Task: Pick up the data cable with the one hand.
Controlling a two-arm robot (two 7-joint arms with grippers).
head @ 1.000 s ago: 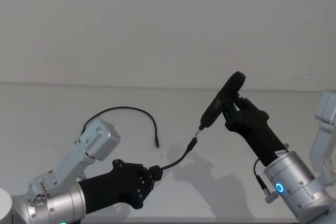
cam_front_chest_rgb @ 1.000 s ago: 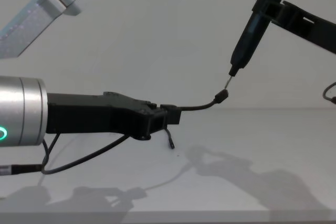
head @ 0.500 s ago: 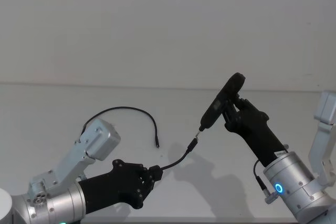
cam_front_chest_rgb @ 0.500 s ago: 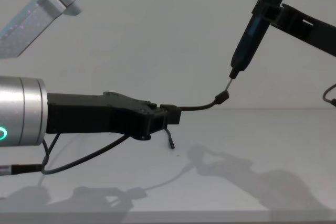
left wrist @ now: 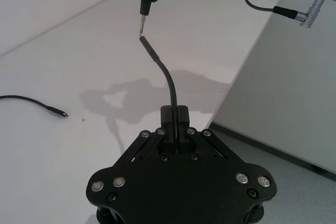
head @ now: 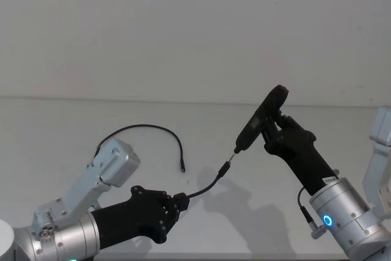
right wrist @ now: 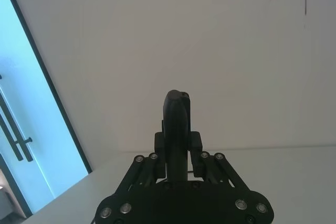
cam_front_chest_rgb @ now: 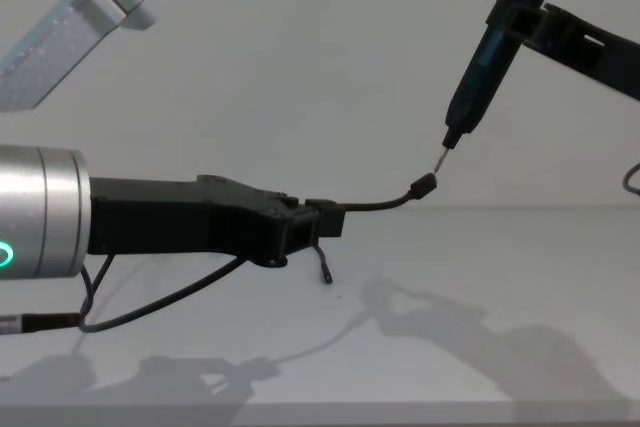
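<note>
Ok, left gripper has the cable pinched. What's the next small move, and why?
Probably hold the left gripper still. It is shut on the data cable, whose free plug is raised off the table, just below the pen-like tool held by the right gripper. Any nudge would misalign them.

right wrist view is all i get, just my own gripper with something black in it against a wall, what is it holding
Observer: The right gripper is shut on a pen-like tool, metal tip pointing down.
Operator: where's the cable
Observer: The left gripper clamps the data cable near one end, held off the table.
Operator: tip touching the plug?
Observer: The left wrist view shows the tip almost meeting the raised plug; contact is unclear.
</note>
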